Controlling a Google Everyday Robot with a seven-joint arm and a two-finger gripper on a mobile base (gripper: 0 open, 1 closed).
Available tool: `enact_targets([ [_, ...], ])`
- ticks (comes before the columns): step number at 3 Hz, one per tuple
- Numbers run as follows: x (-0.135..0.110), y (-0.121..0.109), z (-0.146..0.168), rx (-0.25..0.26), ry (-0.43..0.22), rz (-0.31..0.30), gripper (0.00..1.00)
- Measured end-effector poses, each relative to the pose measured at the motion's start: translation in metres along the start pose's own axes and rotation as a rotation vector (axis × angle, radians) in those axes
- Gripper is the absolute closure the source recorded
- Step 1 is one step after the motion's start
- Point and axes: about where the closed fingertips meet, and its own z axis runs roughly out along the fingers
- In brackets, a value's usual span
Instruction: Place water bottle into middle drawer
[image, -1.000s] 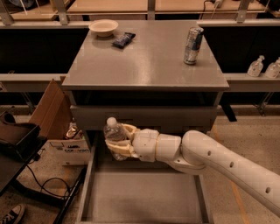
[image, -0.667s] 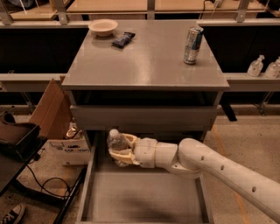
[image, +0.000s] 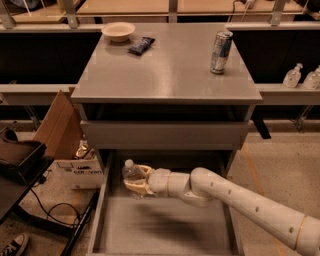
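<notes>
The water bottle (image: 131, 173), small and clear with a white cap, is upright in my gripper (image: 135, 179). The cream fingers (image: 144, 170) are shut around its body. My white arm (image: 235, 200) reaches in from the lower right. The bottle hangs over the back left part of the middle drawer (image: 165, 227), which is pulled out wide with its flat grey floor showing. The bottle's base is just above the floor, and I cannot tell if it touches. The drawer above shows only a closed grey front panel (image: 165, 135).
On the cabinet top (image: 170, 75) stand a silver-blue can (image: 220, 51), a cream bowl (image: 118, 31) and a dark snack packet (image: 141, 45). A cardboard flap (image: 57, 125) and a white box (image: 82, 170) sit left of the drawer. Cables and a shoe lie at lower left.
My gripper has moved down with the water bottle, from just under the closed drawer panel to low over the back of the open drawer. It still holds the bottle.
</notes>
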Motion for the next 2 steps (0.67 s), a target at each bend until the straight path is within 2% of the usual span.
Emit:
enact_targets([
  [1, 0.037, -0.007, 0.013, 0.039, -0.051, 0.073, 1.00],
  [2, 0.078, -0.008, 0.029, 0.081, -0.135, 0.159, 1.00],
])
